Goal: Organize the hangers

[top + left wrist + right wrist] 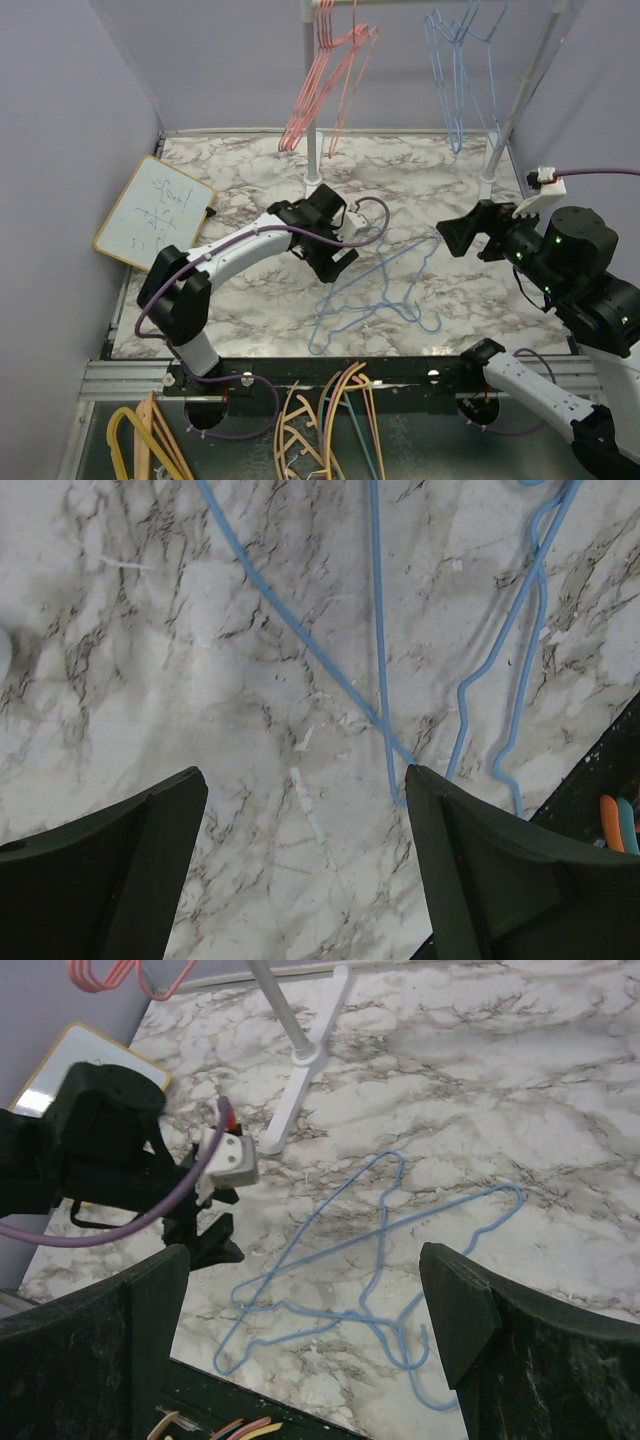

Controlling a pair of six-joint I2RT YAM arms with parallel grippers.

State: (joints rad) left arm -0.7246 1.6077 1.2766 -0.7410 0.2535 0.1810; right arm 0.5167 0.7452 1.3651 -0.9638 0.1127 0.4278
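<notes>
Two light blue wire hangers lie overlapped on the marble table, hooks toward the front edge. In the right wrist view these hangers lie below and between the fingers. My left gripper hovers over their left edge, open and holding nothing. In its own view the left gripper shows bare marble between the fingers, and a blue hanger wire runs to the right fingertip. My right gripper hangs open to the right of the hangers; nothing sits in the right gripper. Pink hangers and blue hangers hang on the rack.
The rack's white pole stands behind the left gripper, a second slanted pole at the right. A small whiteboard lies at the table's left edge. Thick yellow and orange hangers sit below the front rail. Purple walls close three sides.
</notes>
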